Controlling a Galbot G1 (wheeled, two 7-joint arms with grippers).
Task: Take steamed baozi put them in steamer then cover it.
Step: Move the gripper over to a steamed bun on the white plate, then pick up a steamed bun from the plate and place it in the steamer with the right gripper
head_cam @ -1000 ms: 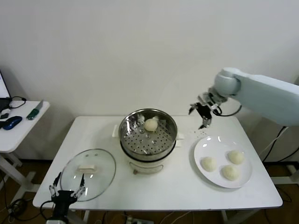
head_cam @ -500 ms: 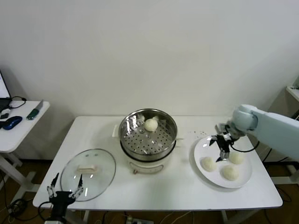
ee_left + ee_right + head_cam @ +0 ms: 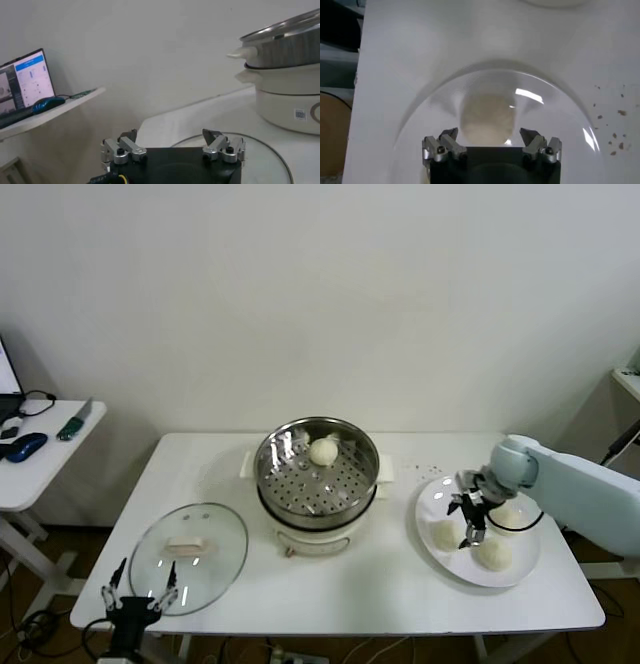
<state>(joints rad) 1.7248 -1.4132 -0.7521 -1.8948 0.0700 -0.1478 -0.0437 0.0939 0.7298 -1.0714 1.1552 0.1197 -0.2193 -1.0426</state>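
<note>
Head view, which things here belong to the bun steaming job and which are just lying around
Job:
- bun in steamer
- three buns on plate
- steamer
- glass lid, flat on the table
- right gripper, jaws open over the plate
- left gripper, idle by the lid
- white plate

Lying about:
- side desk
- mouse

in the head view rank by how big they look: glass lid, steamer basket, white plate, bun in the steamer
1-3. glass lid, steamer basket and white plate: near alike, unsure.
4. bun in the steamer: clearly smallest.
</note>
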